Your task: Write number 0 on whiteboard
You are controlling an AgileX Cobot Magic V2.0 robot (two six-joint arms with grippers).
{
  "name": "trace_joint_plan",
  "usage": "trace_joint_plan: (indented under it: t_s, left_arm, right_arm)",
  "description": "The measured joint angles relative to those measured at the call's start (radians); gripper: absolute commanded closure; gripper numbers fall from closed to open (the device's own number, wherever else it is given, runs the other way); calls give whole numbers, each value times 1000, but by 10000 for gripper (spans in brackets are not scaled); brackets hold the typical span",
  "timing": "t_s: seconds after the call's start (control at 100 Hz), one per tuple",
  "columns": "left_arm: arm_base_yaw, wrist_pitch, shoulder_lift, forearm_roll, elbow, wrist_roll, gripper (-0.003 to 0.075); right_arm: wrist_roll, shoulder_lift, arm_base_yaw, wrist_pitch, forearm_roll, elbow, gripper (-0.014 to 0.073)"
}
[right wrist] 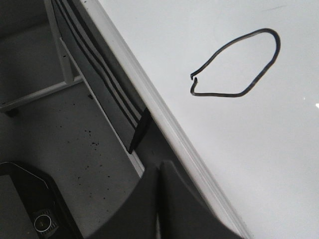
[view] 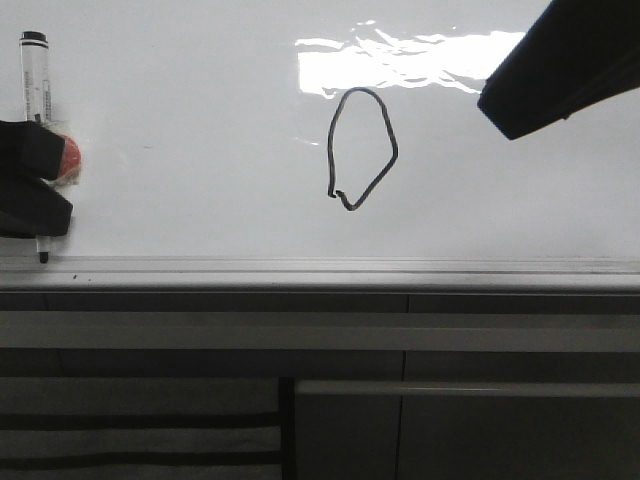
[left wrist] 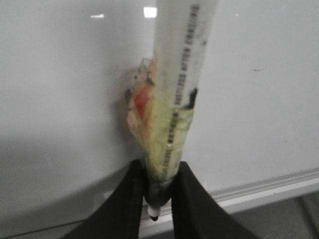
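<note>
Glossy white whiteboard [view: 180, 120] with a grey bottom rail fills the background. Well right of the left end effector [left wrist: 158, 191] sits the thin black lopsided number 0 [view: 362, 148]. That end effector clamps a white marker [left wrist: 180, 84], its print blurred. The right end effector [right wrist: 158, 199] is closed, empty.
</note>
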Motion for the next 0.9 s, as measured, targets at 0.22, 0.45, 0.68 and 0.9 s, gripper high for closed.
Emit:
trace_joint_plan:
  t_s: [0.22, 0.45, 0.68, 0.9]
  left_arm:
    - [0, -22, 0, 10, 0, 0, 482]
    - [0, -28, 0, 14, 0, 0, 421]
    - [0, -29, 0, 14, -1, 0, 412]
    - [0, -22, -12, 41, -1, 0, 305]
  right_arm:
    - [0, 0, 0, 0, 0, 0, 669]
    - [0, 0, 0, 0, 0, 0, 669]
    - [0, 0, 0, 0, 0, 0, 669]
    - [0, 0, 0, -2, 2, 0, 669]
